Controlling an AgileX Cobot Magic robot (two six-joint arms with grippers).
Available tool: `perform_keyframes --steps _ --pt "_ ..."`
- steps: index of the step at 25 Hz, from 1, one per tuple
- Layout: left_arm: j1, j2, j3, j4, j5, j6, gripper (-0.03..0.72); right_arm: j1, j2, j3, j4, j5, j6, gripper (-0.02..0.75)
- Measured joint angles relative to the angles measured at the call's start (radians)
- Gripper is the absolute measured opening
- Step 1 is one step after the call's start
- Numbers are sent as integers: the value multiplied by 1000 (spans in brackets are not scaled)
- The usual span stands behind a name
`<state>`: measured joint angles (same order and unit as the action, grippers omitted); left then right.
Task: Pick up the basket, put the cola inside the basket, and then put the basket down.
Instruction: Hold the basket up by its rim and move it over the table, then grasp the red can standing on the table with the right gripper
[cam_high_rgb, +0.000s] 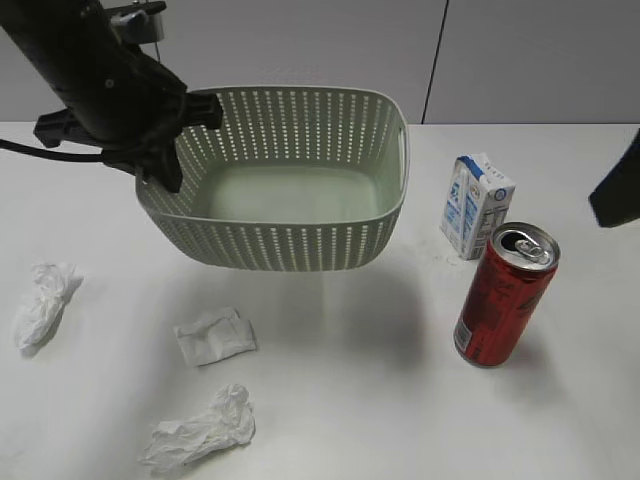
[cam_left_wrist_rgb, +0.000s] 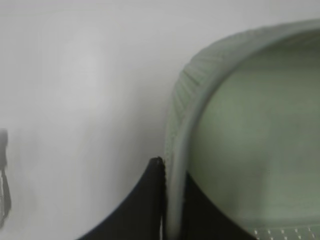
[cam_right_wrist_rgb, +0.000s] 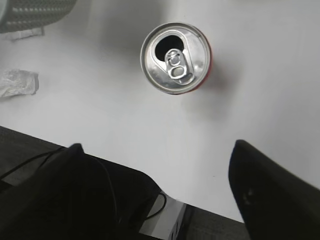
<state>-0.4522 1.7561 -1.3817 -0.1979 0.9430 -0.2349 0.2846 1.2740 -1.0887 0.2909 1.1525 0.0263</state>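
The pale green basket (cam_high_rgb: 300, 255) hangs tilted above the table, with its shadow below it, and it is empty. My left gripper (cam_high_rgb: 165, 150) is shut on its left rim; in the left wrist view the two fingers (cam_left_wrist_rgb: 172, 167) pinch the basket's wall (cam_left_wrist_rgb: 240, 140). The red cola can (cam_high_rgb: 505, 295) stands upright on the table to the right of the basket. In the right wrist view I see its silver top (cam_right_wrist_rgb: 175, 58) from above. My right gripper (cam_right_wrist_rgb: 157, 147) is open and empty above and beside the can; it shows as a dark shape at the right edge (cam_high_rgb: 620, 190).
A blue-and-white carton (cam_high_rgb: 475, 205) stands just behind the cola. Crumpled tissues lie at the left (cam_high_rgb: 42, 305), the middle (cam_high_rgb: 213, 335) and the front (cam_high_rgb: 200, 430). The table's near edge shows in the right wrist view (cam_right_wrist_rgb: 165, 210).
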Motion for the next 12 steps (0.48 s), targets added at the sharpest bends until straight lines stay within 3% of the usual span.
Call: perform_keyframes --steps 4,12 --pt "0 0 0 -5 -7 0 -1 67 95 0 -28 -65 51 668" --pt "0 3 0 -5 -8 0 -1 75 240 0 -101 -135 108 649"
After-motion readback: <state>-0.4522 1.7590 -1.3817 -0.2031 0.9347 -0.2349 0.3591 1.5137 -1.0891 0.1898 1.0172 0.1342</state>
